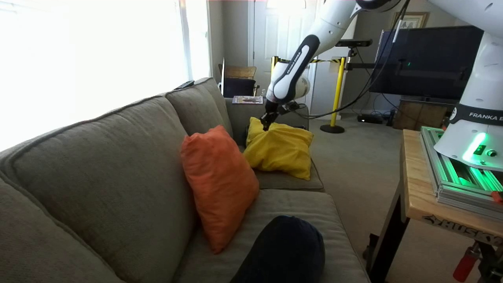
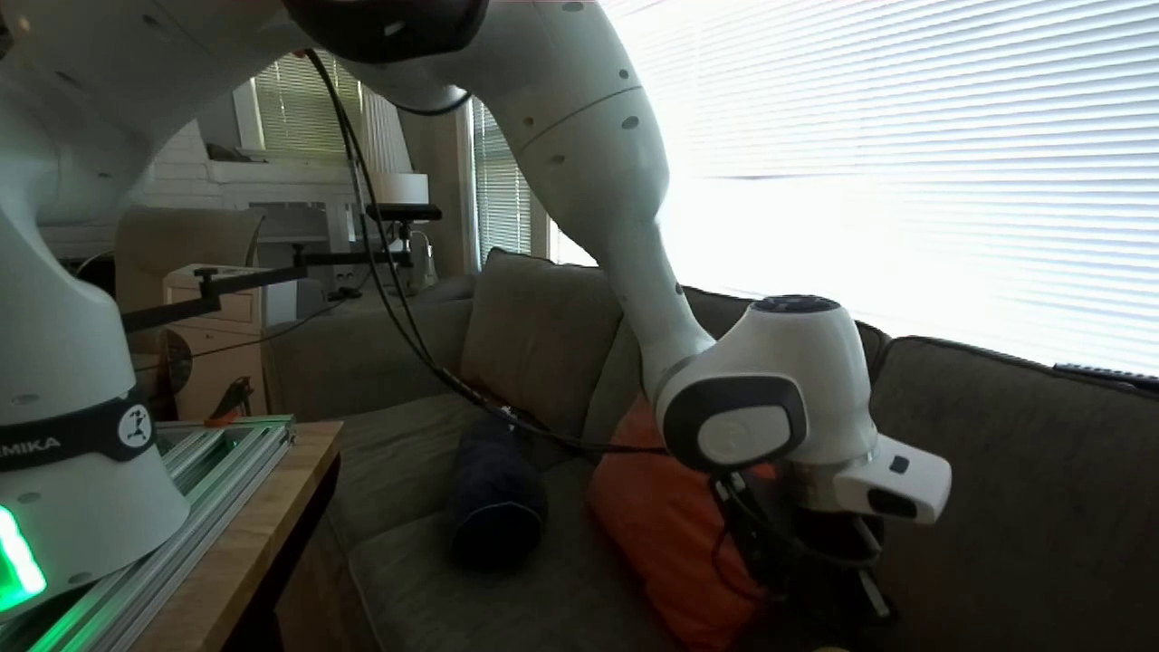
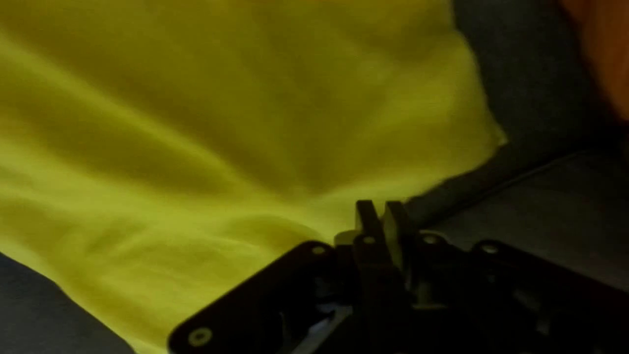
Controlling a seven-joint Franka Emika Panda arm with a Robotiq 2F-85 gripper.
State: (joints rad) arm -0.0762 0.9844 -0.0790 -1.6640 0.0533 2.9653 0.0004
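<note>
Over a long gray couch (image 1: 106, 177), we see the white arm (image 2: 589, 163) bent high, then sloping down. We can read "FRANKA" on its base (image 1: 467, 131) and "HUSKY" on the wooden table (image 1: 416, 173). The yellow pillow (image 1: 281, 147) lies on the couch's far seat in an exterior view. Our claw (image 3: 380, 206) points down, squeezed almost together, pinching a bit of the pillow.

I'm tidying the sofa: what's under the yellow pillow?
The yellow pillow lies on the grey sofa seat, which shows past its near edge in an exterior view. Whatever is beneath the pillow's middle is covered, so I can't tell whether anything else is there.
</note>
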